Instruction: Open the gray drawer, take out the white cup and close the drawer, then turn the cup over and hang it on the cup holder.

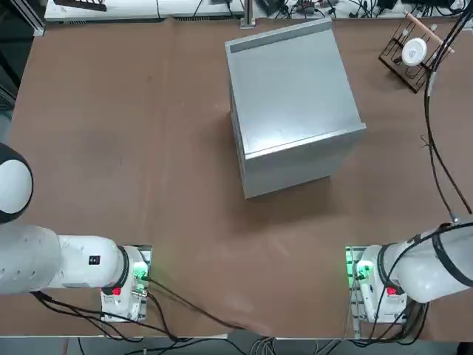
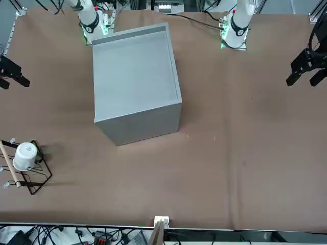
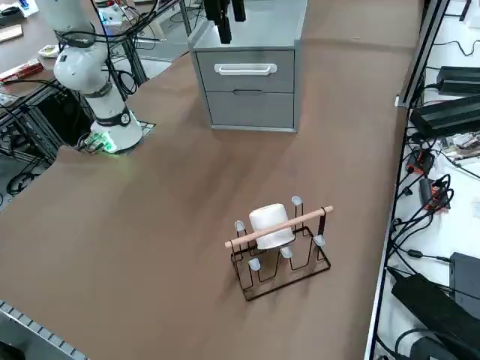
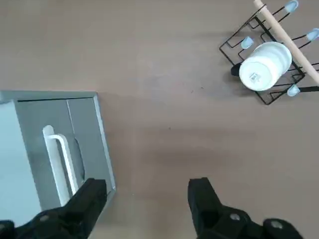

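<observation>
The gray drawer (image 3: pixel 281 75) is pushed shut in the big gray cabinet (image 1: pixel 292 103), and its white handle (image 4: pixel 60 159) faces the right side of the table. The white cup (image 4: pixel 265 65) hangs mouth-down on the cup holder (image 4: pixel 284 35), a dark wire rack with a light wooden bar, near the table's far right corner. It also shows as the cup (image 1: pixel 414 50) on the rack (image 1: pixel 395 63), and as the cup (image 3: pixel 271 225). My right gripper (image 4: pixel 147 194) hangs open and empty, high over the table between the cabinet and the rack, touching neither. It is also seen as the gripper (image 2: pixel 14 81).
The cabinet has a second, lower drawer front (image 3: pixel 251 109), also shut. Black cables (image 1: pixel 432 133) run along the table's right side. The right arm's base (image 1: pixel 369 277) stands at the near edge. Bare brown tabletop (image 1: pixel 133 148) surrounds the cabinet.
</observation>
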Robot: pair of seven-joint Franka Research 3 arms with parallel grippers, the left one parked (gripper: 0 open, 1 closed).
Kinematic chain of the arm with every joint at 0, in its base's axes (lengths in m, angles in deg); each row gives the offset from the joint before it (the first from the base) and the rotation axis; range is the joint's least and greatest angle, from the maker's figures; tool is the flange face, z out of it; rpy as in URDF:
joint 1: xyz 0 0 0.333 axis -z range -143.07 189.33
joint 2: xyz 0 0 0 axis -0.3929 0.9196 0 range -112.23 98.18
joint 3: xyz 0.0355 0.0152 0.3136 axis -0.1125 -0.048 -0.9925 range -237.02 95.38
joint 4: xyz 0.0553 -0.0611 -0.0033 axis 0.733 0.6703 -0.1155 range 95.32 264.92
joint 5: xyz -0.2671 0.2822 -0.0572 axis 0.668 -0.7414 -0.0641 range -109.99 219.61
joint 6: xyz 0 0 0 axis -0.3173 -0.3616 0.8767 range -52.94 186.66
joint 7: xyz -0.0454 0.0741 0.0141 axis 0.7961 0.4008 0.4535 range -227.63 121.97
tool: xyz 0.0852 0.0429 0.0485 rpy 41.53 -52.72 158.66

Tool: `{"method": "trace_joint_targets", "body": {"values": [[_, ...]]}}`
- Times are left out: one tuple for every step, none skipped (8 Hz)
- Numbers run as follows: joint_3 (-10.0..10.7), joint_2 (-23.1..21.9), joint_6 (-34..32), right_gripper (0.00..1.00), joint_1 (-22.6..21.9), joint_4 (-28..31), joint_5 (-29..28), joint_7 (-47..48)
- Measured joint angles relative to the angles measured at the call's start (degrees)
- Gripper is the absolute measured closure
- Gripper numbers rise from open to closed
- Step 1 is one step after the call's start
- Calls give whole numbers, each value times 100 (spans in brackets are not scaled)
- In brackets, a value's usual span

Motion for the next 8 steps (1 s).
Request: {"method": "trace_joint_targets", "body": {"values": [[-412,-173,24,0,283,197,147,55],[-802,-331,31,0,567,365,234,103],[-1150,-456,31,0,847,494,290,132],[-1492,-554,32,0,1129,608,394,143],[-1765,-617,33,0,1336,699,482,197],[-1917,-648,33,0,1423,750,503,333],[-1999,-651,33,0,1436,772,506,508],[-2051,-651,33,0,1435,782,507,647]]}}
